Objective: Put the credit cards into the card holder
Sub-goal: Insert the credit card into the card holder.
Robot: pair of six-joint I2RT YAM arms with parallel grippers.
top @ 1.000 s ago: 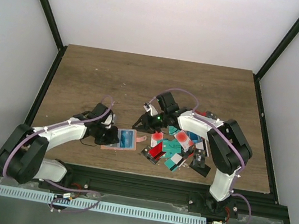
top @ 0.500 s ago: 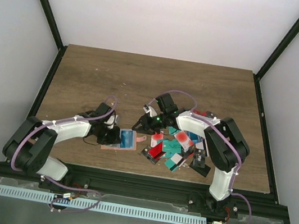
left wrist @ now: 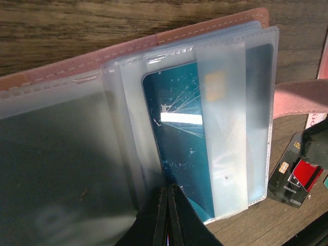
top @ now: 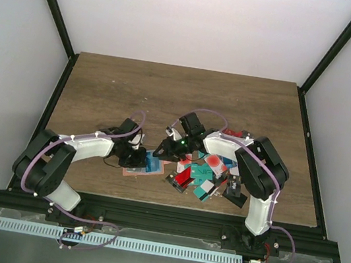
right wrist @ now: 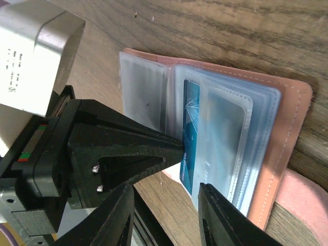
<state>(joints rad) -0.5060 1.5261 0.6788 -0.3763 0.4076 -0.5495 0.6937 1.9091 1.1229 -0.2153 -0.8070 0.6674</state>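
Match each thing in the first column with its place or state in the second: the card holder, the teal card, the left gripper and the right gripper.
Column one
1. card holder
2. teal card
3. left gripper
4. right gripper

Column two
A. jaws apart, over the holder
B. inside a clear pocket
C. lying open on the table
D. jaws shut, tip at the holder's pockets

Pairs: 1-C, 2-B, 3-D, 4-A
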